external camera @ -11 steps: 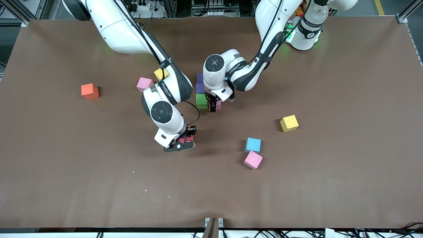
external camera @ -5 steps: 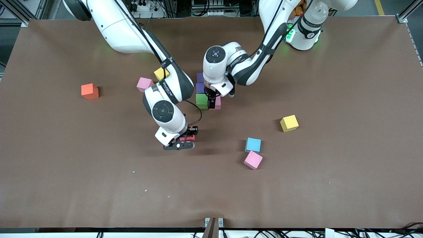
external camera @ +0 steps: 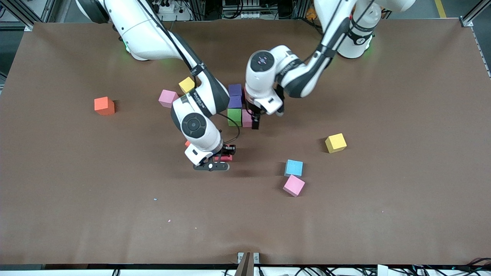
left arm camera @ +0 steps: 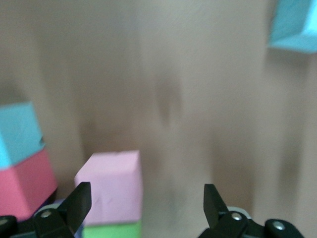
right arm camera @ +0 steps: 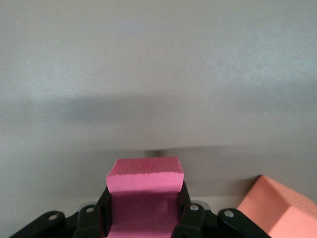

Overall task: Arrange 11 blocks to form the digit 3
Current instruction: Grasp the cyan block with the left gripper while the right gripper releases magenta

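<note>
My right gripper [external camera: 224, 156] [right arm camera: 144, 210] is shut on a crimson block [external camera: 224, 157] [right arm camera: 144, 196], low over bare table. A row of blocks lies mid-table: two purple [external camera: 235, 89] [external camera: 234, 101], then green [external camera: 234, 117] with a pink one [external camera: 247, 118] [left arm camera: 114, 186] beside it. My left gripper [external camera: 254, 122] [left arm camera: 146, 198] hangs open just over that pink block's edge, holding nothing. The left wrist view also shows a light blue block [left arm camera: 17, 134] and a crimson block [left arm camera: 25, 183] by the row.
Loose blocks lie around: orange [external camera: 104, 105], pink [external camera: 168, 97] and yellow [external camera: 187, 84] toward the right arm's end; yellow [external camera: 335, 143], light blue [external camera: 294, 168] and pink [external camera: 294, 185] toward the left arm's end. A red-orange block [external camera: 187, 143] [right arm camera: 277, 210] peeks from under the right arm.
The left gripper has risen above the pink block, still open. The right gripper has carried the crimson block a little toward the row.
</note>
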### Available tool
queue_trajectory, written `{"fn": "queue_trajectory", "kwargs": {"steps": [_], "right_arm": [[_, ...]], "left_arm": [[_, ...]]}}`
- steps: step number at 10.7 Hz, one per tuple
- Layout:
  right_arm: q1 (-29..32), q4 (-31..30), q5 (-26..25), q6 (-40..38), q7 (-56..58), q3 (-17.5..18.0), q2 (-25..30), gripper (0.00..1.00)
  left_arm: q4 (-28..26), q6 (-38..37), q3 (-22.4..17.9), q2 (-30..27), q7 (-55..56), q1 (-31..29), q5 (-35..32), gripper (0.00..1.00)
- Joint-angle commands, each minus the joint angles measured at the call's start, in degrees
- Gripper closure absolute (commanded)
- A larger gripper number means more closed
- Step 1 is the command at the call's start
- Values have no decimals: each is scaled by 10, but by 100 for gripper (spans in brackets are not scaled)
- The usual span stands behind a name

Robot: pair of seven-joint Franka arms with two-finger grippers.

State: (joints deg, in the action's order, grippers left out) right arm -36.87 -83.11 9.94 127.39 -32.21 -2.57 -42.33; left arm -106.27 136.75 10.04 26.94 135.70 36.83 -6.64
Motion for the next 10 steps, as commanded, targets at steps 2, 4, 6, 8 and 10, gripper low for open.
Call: {"fn": "queue_trajectory", "kwargs": {"steps": [2,4,6,8,10], "right_arm": [[-29,-10,2,1,-36,-2,6,92],[-44,-20,-6,4,-53,-6,6,92],[-55,-37,-35,4,-54,-6,11,95],[-61,-68,-37,9,-61,-7,35,95],[-71,-128,-37,50,-61,-7,73,97]], "left_arm": [[38,-33,5,-4,-127,-93,-14,0],[56,-33,7,14,-273,-115,-7,0],[68,-33,6,27,-436,-127,-5,0],[81,-33,5,44,-578,-131,-6,0],[81,-33,3,53,-744,-141,-4,0]]}}
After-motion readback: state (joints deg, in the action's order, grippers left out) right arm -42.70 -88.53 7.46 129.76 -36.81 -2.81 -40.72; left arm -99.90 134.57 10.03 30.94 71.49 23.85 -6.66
